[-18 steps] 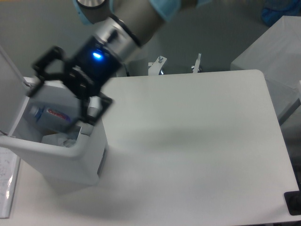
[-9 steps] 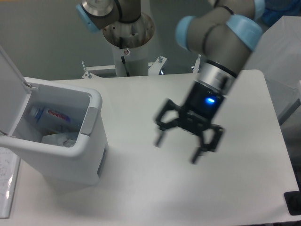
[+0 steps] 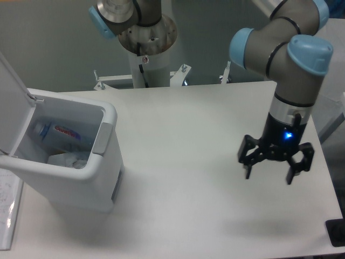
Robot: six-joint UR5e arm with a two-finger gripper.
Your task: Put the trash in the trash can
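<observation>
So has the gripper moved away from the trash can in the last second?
Yes. The gripper has swung from over the trash can rightward across the table, and is open and empty.

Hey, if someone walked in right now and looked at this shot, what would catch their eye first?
Probably the gripper with its blue light, hanging open and empty above the right side of the table. Next, the white trash can at the left edge, its lid up. Inside lies the plastic bottle, with the white bag crumpled just below it.
</observation>
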